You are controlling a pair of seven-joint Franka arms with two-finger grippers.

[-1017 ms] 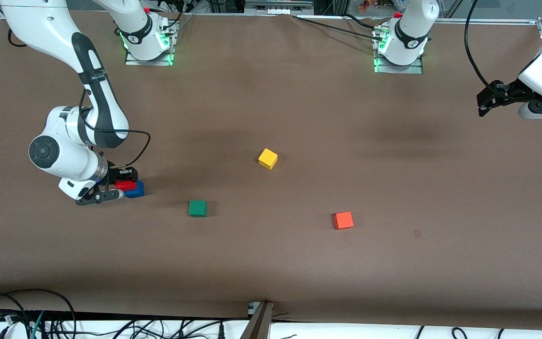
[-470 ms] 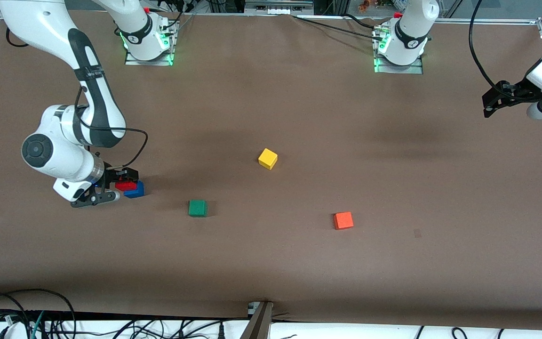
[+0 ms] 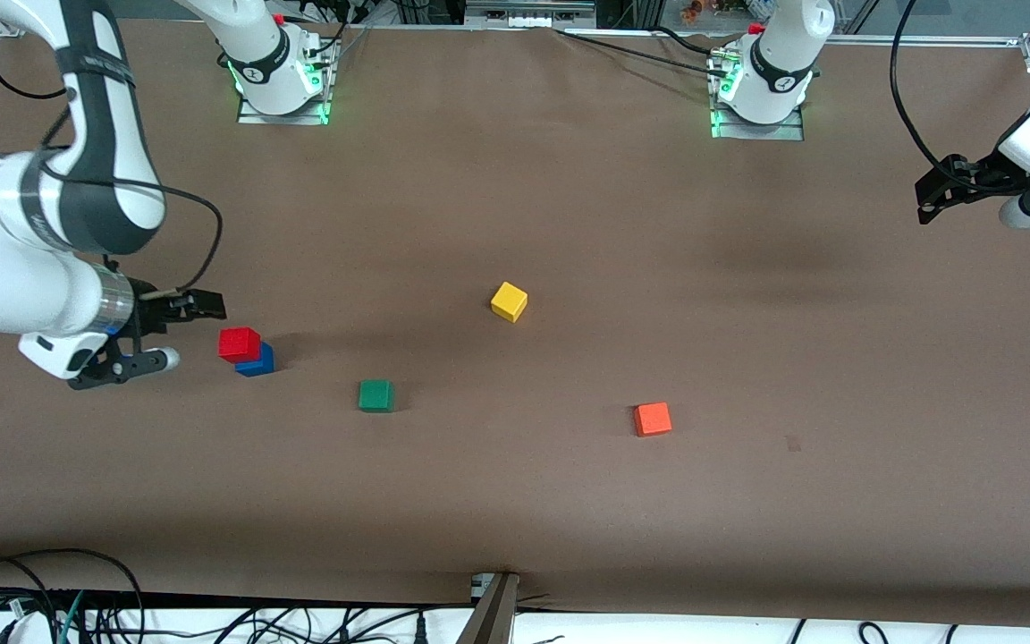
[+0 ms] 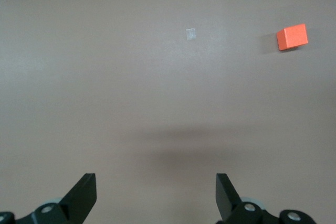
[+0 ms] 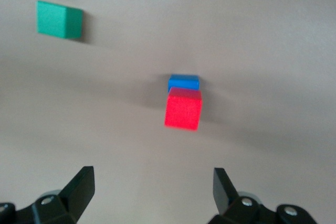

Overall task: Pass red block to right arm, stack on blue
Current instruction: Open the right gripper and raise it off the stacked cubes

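The red block [image 3: 240, 343] rests on the blue block [image 3: 257, 361] toward the right arm's end of the table, set slightly off its centre. My right gripper [image 3: 192, 333] is open and empty, raised just beside the stack and clear of it. In the right wrist view the red block [image 5: 183, 108] sits on the blue block [image 5: 184, 82], ahead of the open gripper [image 5: 153, 187]. My left gripper [image 3: 924, 199] is open and empty, and that arm waits over the left arm's end of the table. Only bare table lies between the fingers of the left gripper [image 4: 156, 192] in its wrist view.
A green cube [image 3: 375, 395] lies near the stack, nearer the front camera. A yellow cube [image 3: 509, 301] sits mid-table. An orange cube [image 3: 653, 419] lies toward the left arm's end and also shows in the left wrist view [image 4: 292, 36]. The green cube shows in the right wrist view [image 5: 59, 19].
My right gripper has drawn up and back off the red block toward the right arm's end of the table. The red block stays on the blue one. The left arm has stayed still.
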